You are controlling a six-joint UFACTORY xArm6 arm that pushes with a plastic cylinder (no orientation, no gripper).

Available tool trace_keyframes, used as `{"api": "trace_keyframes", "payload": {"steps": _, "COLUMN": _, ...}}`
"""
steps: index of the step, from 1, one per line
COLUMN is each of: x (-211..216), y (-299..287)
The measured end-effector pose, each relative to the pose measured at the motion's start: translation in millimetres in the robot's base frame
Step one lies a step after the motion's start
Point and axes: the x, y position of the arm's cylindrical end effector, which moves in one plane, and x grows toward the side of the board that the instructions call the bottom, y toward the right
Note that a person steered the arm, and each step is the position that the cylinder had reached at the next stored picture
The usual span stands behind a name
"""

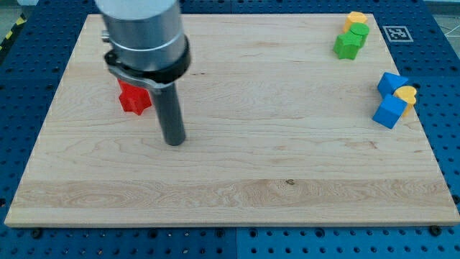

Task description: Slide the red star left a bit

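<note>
The red star (pixel 133 98) lies on the wooden board (pixel 230 173) at the view's left, partly hidden behind the arm's grey body. My tip (pixel 174 142) rests on the board just to the right of the star and a little below it, a short gap away. I cannot tell whether the rod touches the star.
A yellow block (pixel 355 17), a green round block (pixel 357 30) and a green star (pixel 346 45) cluster at the view's top right. Two blue blocks (pixel 392 83) (pixel 389 111) and a yellow heart (pixel 407 96) sit at the right edge.
</note>
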Motion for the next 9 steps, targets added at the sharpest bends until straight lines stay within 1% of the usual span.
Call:
{"api": "trace_keyframes", "payload": {"steps": 1, "x": 0, "y": 25}}
{"api": "trace_keyframes", "payload": {"steps": 4, "x": -41, "y": 33}}
{"api": "trace_keyframes", "payload": {"steps": 6, "x": -78, "y": 1}}
{"api": "trace_keyframes", "payload": {"steps": 9, "x": -75, "y": -66}}
